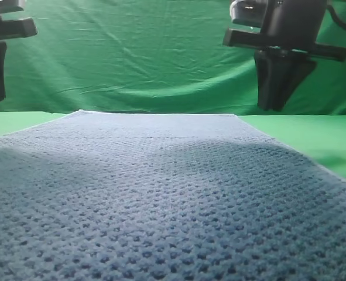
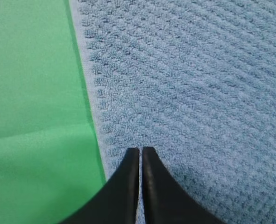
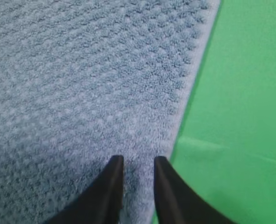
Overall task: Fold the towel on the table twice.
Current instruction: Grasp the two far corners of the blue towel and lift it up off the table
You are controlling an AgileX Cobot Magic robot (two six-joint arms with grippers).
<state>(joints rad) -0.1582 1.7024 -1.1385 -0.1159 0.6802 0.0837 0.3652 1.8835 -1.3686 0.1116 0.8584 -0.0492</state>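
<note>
Looking across the scene, we see the towel lying flat and spread open on the green tabletop, filling most of it. We find the left end effector above the towel just inside its pale left edge, its two black fingers pressed together with only a hairline between them. The right end effector sits above the towel just inside its right edge, fingers slightly apart with towel showing between them. Behind the towel hangs a wrinkled green curtain.
</note>
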